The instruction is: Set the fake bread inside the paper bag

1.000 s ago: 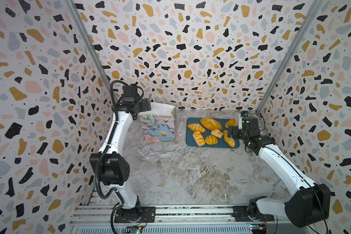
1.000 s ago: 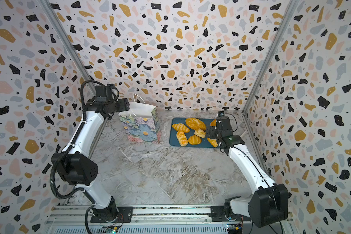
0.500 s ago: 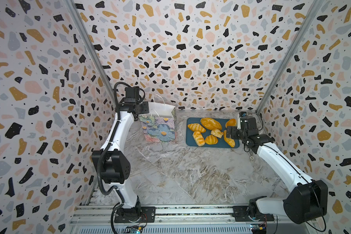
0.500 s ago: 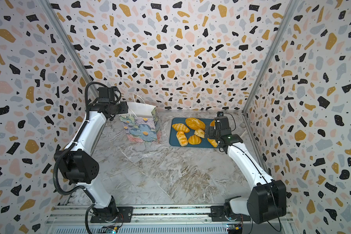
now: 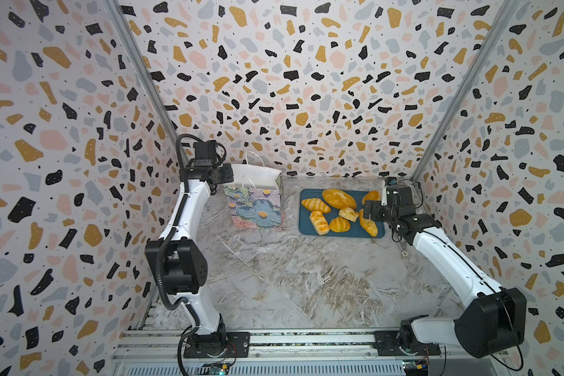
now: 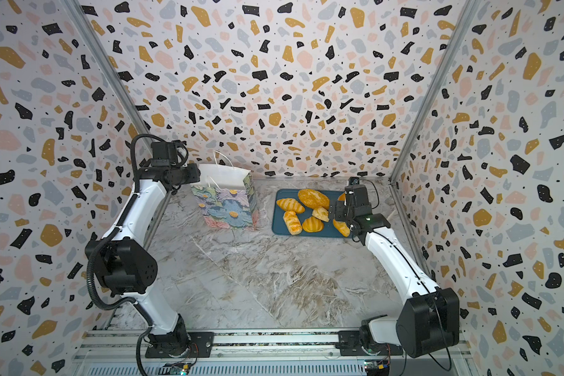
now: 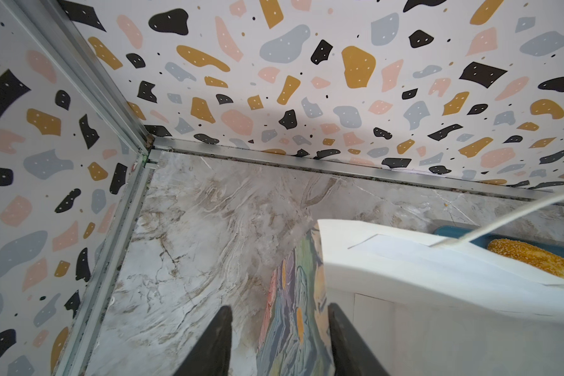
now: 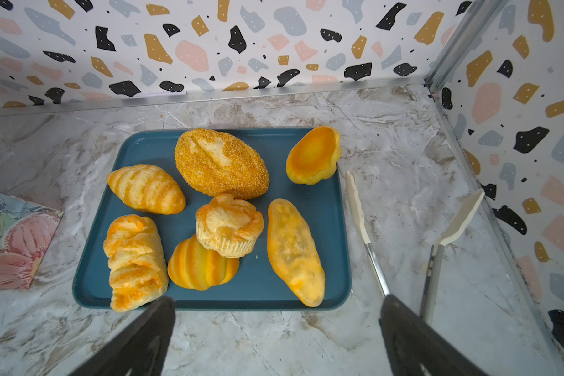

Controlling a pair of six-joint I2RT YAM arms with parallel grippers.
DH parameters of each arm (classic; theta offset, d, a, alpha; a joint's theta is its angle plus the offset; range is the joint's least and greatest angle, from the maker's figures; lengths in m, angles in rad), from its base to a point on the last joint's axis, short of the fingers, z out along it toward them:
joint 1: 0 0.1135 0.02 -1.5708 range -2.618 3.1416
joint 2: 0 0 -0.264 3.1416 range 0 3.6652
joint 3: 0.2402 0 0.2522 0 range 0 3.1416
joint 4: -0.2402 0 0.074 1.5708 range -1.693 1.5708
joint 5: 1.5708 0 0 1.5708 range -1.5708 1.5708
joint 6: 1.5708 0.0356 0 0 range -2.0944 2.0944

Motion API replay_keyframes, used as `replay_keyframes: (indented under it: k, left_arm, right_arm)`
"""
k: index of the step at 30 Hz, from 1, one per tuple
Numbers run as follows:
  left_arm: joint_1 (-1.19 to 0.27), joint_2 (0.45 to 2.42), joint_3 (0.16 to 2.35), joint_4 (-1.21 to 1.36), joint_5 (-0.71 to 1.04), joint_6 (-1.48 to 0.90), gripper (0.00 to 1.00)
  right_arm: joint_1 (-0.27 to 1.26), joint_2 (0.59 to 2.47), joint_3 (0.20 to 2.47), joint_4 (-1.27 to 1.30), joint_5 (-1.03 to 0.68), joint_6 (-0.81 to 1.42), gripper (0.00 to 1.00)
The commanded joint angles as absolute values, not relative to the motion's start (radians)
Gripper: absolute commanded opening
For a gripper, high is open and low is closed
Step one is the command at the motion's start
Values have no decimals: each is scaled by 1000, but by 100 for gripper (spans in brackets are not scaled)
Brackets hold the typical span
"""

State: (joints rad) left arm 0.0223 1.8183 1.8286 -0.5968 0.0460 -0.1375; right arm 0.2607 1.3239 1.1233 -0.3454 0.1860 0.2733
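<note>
We see a veined marble table (image 5: 290, 276), an upright floral paper bag (image 5: 258, 211) with a white inside, a flat teal tray (image 5: 352, 232) at its three o'clock bearing seven glossy golden bread (image 5: 338, 198), left gripper (image 7: 279, 312) fingers apart astride the bag's wall, right gripper (image 8: 277, 302) spread wide at the tray's three o'clock.

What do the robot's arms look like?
The left arm and right arm share white tubular links and black joints. A ribbed black hose loops along the left; thin black wires trail the right. The left gripper and right gripper each have two tapered black fingers.
</note>
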Motion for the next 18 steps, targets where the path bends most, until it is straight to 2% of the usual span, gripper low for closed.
replay_keyframes:
  k: [1, 8, 12, 18]
  left_arm:
    - [28, 1829, 1826, -559, 100, -154, 48]
    - [32, 1816, 1778, -517, 138, -168, 45]
    - [32, 1812, 1765, -510, 141, -172, 30]
    - [34, 1791, 1743, -492, 141, -178, 16]
  right_arm:
    - [255, 1319, 1163, -359, 188, 291, 100]
    - [247, 1328, 1153, -350, 189, 289, 100]
    - [236, 1330, 1140, -345, 188, 285, 100]
    - [203, 1314, 1107, -326, 200, 257, 99]
